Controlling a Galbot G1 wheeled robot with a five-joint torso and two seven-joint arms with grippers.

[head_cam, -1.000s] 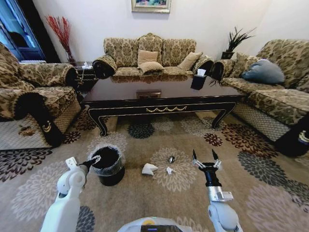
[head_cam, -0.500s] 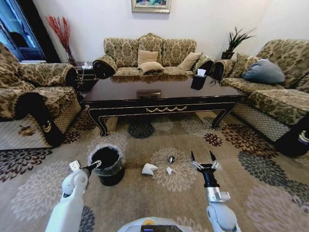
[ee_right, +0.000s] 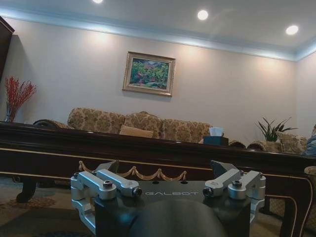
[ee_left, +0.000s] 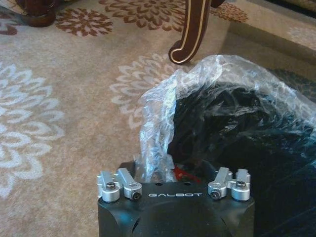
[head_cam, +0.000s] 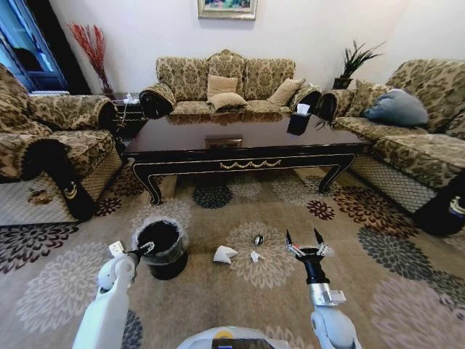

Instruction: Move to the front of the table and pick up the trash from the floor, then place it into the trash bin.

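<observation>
Three bits of trash (head_cam: pixel 224 254) lie on the floor (head_cam: pixel 378 291) ahead of me, between the trash bin (head_cam: pixel 163 249) and my right gripper (head_cam: pixel 303 243), which hovers with fingers spread wide. My left gripper (head_cam: pixel 145 249) sits at the bin's lined rim; its fingers are apart. Both wrist housings read "GALBOT". Beyond stands the table (head_cam: pixel 247 145).

One table (head_cam: pixel 240 142) and one trash bin (head_cam: pixel 164 249) stand on the floor (head_cam: pixel 407 291). Three trash bits lie there: a white paper wad (head_cam: pixel 224 253), a small white scrap (head_cam: pixel 255 256) and a dark ring (head_cam: pixel 258 239).
</observation>
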